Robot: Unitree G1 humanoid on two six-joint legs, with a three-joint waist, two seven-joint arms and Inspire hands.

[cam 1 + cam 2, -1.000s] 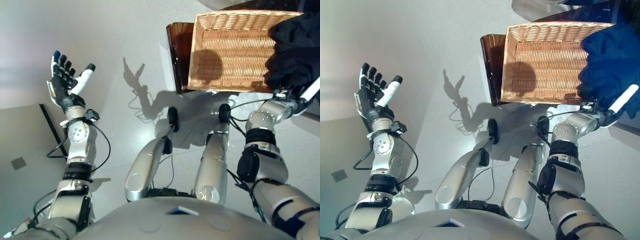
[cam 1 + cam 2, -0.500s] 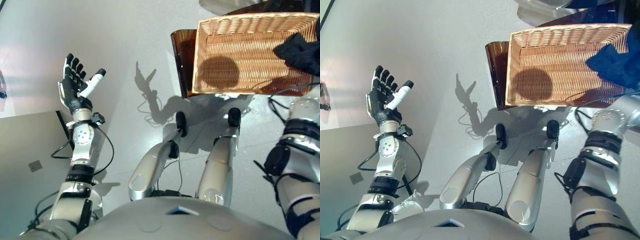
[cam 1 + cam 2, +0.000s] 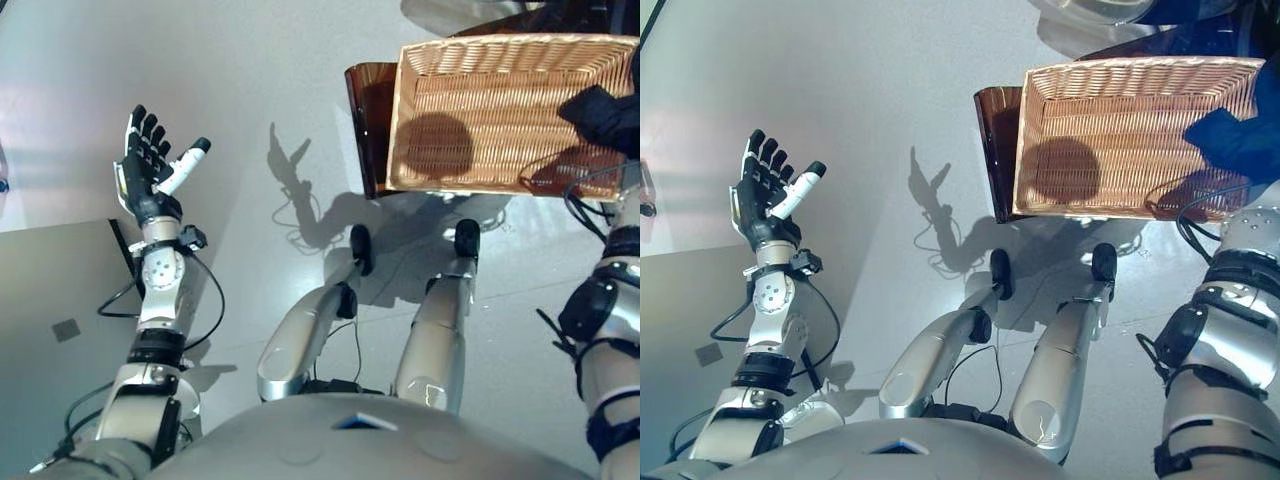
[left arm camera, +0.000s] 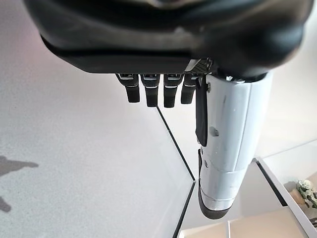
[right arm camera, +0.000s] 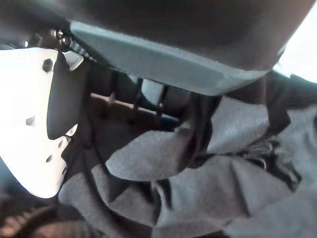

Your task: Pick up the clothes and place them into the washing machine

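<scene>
The shallow wicker basket (image 3: 480, 120) rests on the low dark brown box (image 3: 365, 110) at the upper right. A dark blue garment (image 3: 605, 112) hangs over the basket's right end. My right arm rises along the right edge toward it. In the right wrist view my right hand (image 5: 32, 124) has its thumb and curled fingers in the folds of this garment (image 5: 198, 188). My left hand (image 3: 148, 170) is open and empty, held up over the floor at the left, far from the basket; it also shows in the left wrist view (image 4: 223, 148).
A pale rounded part of the washing machine (image 3: 1090, 10) shows at the top, behind the basket. A grey panel with a dark edge (image 3: 50, 300) lies on the floor at the lower left.
The right arm has lifted and gone toward the right edge, taking the dark garment with it. Less of the garment now covers the basket. The camera has shifted. The left hand stays up.
</scene>
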